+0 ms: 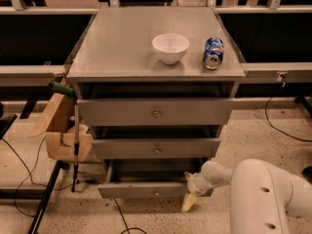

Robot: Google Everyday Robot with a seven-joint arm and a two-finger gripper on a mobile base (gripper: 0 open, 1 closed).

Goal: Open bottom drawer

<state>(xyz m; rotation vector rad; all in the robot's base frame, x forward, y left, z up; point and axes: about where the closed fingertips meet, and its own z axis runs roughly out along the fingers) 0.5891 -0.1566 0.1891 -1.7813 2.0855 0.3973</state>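
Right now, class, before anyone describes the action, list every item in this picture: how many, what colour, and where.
grey metal cabinet: one, grey, centre of view
top grey drawer front: one, grey, just under the cabinet top
middle grey drawer front: one, grey, between the other two
bottom drawer: one, grey, lowest, pulled partly out
white round bowl: one, white, upright on the cabinet top
blue soda can: one, blue and silver, on its side, right of the bowl
brown cardboard box: one, brown, left of the cabinet
black cables: several, black, on the floor
white robot arm: one, white, lower right
cream pincer: one, cream, at the bottom drawer's right end
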